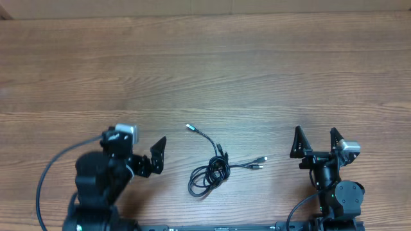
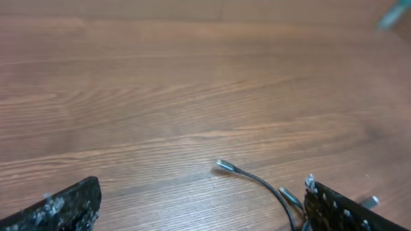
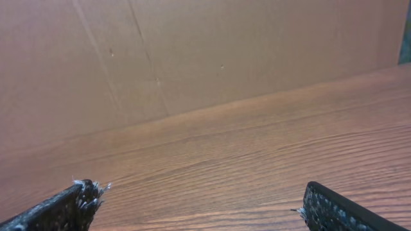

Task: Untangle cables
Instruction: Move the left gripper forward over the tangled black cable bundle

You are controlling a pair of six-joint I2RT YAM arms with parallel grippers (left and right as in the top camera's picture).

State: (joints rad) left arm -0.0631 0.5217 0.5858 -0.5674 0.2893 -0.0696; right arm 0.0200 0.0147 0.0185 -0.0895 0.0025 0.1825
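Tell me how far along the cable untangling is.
Nothing looks done: the cables lie looped together in one tangle between the arms, only the teal tip and a few other plug ends reaching clear. Nothing is in hand: the left gripper and right gripper are open and empty. All the separating is left.

black arms (image 1: 96,186), silvery cameras (image 1: 122,135), black grippers (image 1: 314,131)

You have a wood-grain table (image 1: 205,58) filling the overhead view, its brown grain running left to right. Beyond its far edge you see a plain tan wall panel (image 3: 192,51) with faint seams. Lighting is soft and even.
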